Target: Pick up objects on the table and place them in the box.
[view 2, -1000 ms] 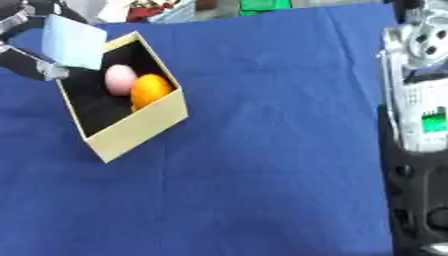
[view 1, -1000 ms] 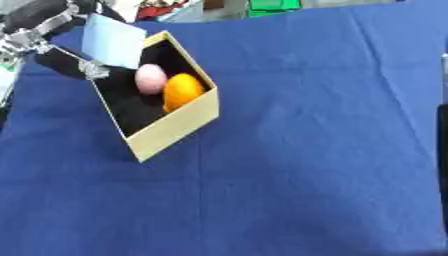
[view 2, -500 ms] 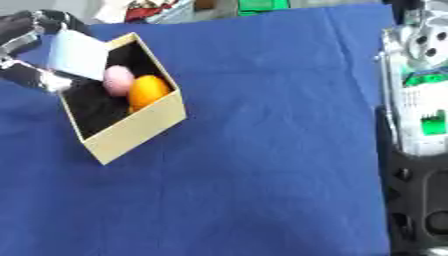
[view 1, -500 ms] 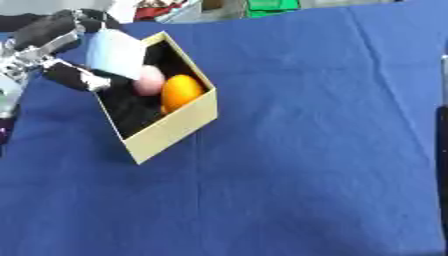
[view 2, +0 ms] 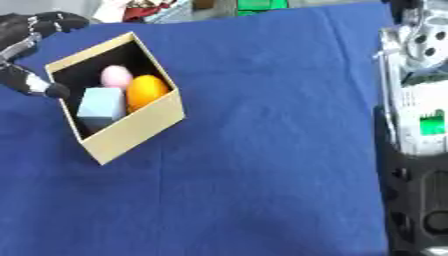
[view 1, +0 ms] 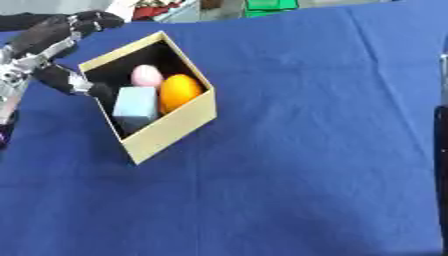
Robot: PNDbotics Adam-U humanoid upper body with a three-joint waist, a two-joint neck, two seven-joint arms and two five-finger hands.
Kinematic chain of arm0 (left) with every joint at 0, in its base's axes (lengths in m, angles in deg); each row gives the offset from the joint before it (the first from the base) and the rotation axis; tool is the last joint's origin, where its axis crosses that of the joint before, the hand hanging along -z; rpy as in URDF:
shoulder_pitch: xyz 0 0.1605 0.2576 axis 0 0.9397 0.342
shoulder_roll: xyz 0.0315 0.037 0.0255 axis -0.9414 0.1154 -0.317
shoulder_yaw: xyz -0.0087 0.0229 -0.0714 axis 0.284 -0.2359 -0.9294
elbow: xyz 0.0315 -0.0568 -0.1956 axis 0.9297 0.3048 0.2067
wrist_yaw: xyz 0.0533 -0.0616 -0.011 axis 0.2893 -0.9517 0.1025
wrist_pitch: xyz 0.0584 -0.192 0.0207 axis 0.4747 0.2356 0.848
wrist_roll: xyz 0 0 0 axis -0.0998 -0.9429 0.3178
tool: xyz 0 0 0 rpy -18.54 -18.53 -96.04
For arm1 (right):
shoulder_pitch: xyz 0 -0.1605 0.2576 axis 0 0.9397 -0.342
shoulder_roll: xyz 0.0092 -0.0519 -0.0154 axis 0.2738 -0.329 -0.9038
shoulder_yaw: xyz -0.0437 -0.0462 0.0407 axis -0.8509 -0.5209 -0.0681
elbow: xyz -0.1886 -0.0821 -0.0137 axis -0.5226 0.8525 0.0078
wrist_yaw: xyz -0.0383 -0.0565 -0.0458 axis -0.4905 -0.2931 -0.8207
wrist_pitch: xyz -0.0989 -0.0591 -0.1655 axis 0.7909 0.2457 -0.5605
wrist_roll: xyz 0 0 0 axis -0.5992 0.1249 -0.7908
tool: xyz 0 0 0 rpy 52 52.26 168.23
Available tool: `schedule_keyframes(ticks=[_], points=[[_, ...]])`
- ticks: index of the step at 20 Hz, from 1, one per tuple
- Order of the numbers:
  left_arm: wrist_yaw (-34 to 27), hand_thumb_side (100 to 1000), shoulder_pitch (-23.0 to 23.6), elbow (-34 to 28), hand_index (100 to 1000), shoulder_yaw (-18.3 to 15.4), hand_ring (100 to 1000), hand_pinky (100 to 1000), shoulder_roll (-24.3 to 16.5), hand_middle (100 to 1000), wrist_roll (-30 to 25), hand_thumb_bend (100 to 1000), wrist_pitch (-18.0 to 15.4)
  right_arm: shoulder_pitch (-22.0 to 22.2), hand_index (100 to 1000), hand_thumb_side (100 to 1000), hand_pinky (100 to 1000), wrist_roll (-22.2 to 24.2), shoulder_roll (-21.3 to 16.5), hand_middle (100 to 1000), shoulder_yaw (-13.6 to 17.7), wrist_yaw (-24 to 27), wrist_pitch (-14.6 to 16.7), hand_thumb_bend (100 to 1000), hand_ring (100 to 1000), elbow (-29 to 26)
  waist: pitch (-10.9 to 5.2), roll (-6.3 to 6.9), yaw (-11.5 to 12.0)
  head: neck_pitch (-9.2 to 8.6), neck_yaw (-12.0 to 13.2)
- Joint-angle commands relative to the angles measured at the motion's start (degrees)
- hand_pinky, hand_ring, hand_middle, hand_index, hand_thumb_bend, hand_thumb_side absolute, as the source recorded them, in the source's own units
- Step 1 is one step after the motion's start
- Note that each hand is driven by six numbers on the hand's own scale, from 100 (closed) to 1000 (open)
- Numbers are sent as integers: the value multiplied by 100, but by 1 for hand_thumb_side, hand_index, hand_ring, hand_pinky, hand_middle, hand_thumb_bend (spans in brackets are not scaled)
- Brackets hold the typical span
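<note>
A tan cardboard box (view 1: 171, 131) with a dark inside sits on the blue cloth at the upper left. In it lie a light blue block (view 1: 136, 106), an orange ball (view 1: 179, 91) and a pale pink egg shape (view 1: 146, 76). My left hand (view 1: 51, 47) hovers just left of the box, open and holding nothing. Its thumb tip is close to the box's left rim. My right hand does not show; only silver and black arm parts (view 2: 418, 100) stand along the right edge.
The blue cloth (view 1: 297, 165) covers the whole table and is bare to the right of the box and in front of it. Green and red items (view 1: 271, 5) sit beyond the far edge.
The light blue block, held in my left hand over the box before, now lies inside it. The hand has let go, opened and moved a little lower.
</note>
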Motion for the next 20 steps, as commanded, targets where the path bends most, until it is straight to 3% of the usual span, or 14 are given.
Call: schedule_keyframes(ticks=[1, 5, 6, 7, 8, 12, 14, 17, 20], points=[[-211, 891, -36, -284, 957, -108, 848, 790, -81, 855, 233, 770, 49, -63, 886, 655, 899, -12, -23, 734, 50, 24, -9, 100, 1000, -122, -148, -17, 37, 41, -33], [-569, 889, 126, -783, 939, -214, 827, 783, -21, 831, 568, 672, 223, -48, 886, 655, 899, -22, -28, 734, 55, 9, -10, 100, 1000, -127, -175, -43, 111, 83, -23], [-662, 902, 178, -929, 928, -260, 817, 780, -3, 819, 660, 593, 293, -40, 886, 655, 899, -27, -32, 734, 60, 10, -10, 100, 1000, -129, -181, -52, 130, 87, -15], [-755, 903, 235, -1079, 927, -303, 815, 780, 24, 816, 753, 575, 365, -33, 886, 655, 898, -33, -38, 734, 67, 9, -12, 100, 1000, -129, -187, -61, 149, 93, -12], [-845, 923, 295, -1224, 917, -357, 804, 778, 62, 804, 842, 474, 442, -26, 885, 650, 898, -41, -45, 734, 75, 6, -13, 100, 1000, -129, -193, -72, 172, 98, -9], [-1195, 946, 584, -1792, 888, -551, 778, 768, 268, 771, 1192, 302, 777, 9, 886, 655, 898, -76, -63, 734, 113, 1, -20, 100, 1000, -144, -205, -116, 264, 99, 13], [-1373, 902, 792, -2082, 865, -645, 759, 756, 362, 747, 1371, 241, 954, 25, 886, 656, 899, -97, -70, 734, 136, 3, -28, 100, 1000, -155, -203, -141, 309, 88, 26], [-1650, 866, 1181, -2494, 833, -809, 729, 740, 524, 711, 1648, 215, 1231, 45, 886, 656, 899, -131, -76, 734, 170, 4, -38, 100, 1000, -182, -197, -180, 370, 77, 40], [-1928, 880, 1559, -2917, 811, -1055, 700, 730, 841, 681, 1926, 253, 1509, 61, 886, 656, 898, -161, -89, 735, 200, 11, -49, 100, 1000, -202, -187, -214, 423, 73, 33]])
